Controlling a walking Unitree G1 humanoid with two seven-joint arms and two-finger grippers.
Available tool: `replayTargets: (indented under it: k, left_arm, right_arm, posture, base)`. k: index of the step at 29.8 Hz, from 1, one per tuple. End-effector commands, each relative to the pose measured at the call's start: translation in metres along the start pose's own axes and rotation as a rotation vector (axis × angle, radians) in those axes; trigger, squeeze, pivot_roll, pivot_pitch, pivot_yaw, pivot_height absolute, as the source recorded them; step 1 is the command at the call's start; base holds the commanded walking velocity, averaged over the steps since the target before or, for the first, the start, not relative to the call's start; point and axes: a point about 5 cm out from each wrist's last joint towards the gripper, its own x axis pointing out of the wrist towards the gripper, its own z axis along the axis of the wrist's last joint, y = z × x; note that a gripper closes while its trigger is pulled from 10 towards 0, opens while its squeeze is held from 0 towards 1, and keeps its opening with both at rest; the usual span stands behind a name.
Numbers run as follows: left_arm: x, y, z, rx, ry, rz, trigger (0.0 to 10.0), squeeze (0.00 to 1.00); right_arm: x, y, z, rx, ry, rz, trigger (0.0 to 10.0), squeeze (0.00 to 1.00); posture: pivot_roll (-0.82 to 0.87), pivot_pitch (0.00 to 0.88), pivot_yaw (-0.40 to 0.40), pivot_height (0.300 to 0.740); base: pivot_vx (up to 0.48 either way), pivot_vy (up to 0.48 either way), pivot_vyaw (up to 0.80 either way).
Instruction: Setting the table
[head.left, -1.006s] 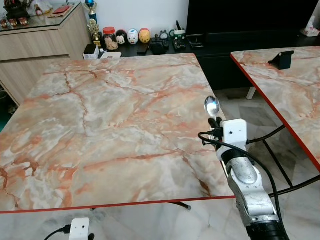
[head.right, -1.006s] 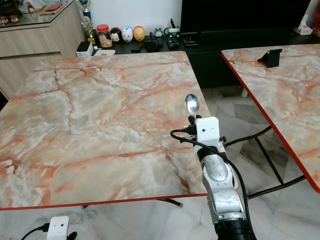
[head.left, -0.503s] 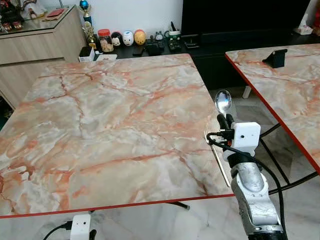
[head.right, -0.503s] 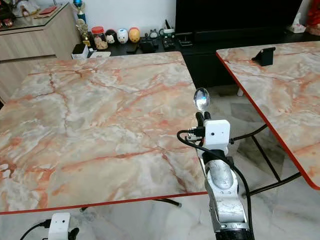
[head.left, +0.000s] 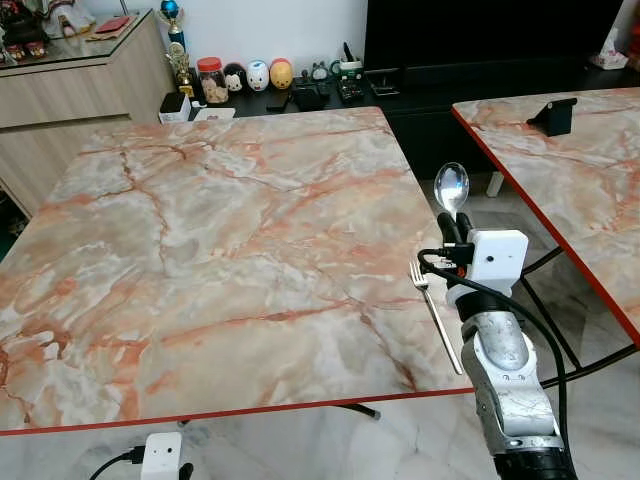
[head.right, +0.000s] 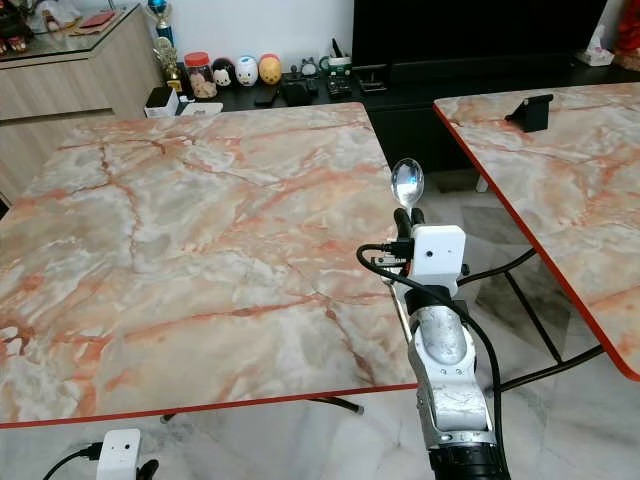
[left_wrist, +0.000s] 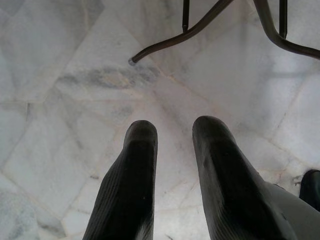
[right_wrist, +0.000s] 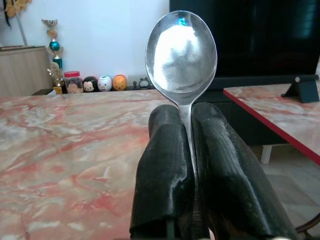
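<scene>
Spoon (right_wrist: 181, 52) pinched upright in right claw (right_wrist: 187, 112) beside table edge (head.left: 425, 225), near fork (head.left: 436, 313).

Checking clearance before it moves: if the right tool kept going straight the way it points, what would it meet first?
The right tool, shut on the spoon, points over the marble table toward the black cabinet. The way looks free until that cabinet, though depth is unclear.

The broad pink-veined marble table (head.left: 200, 250) lies nearly bare. A silver fork (head.left: 436, 314) sits by its right edge. A second red-edged marble table (head.left: 570, 190) stands well apart across a floor gap.
</scene>
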Motion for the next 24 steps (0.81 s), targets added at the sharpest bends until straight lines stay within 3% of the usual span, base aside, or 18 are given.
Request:
replayTargets:
  k: [1,6,22,24]
  left_arm:
    - [-0.001,0.001,-0.004,0.01,0.009,-0.003,10.0,0.0]
    - [0.0,0.0,-0.001,0.009,-0.002,-0.003,10.0,0.0]
    - [-0.001,-0.004,-0.002,0.002,-0.009,-0.009,10.0,0.0]
    - [-0.001,-0.004,-0.001,0.001,-0.011,-0.009,10.0,0.0]
  right_arm:
    - [0.003,0.0,0.007,0.021,-0.037,-0.009,10.0,0.0]
    - [0.008,0.001,0.008,0.053,-0.041,-0.007,10.0,0.0]
    - [0.014,0.004,0.01,0.054,-0.037,0.007,10.0,0.0]
    - [0.014,0.003,0.01,0.053,-0.036,0.007,10.0,0.0]
  posture:
    - [-0.11,0.0,0.07,0.74]
    - [-0.1,0.0,0.068,0.74]
    - [-0.1,0.0,0.06,0.74]
    - [-0.1,0.0,0.059,0.74]
  base:
    - [0.0,0.0,0.0]
    - [0.0,0.0,-0.8]
    - [0.0,0.0,0.0]
    - [0.0,0.0,-0.79]
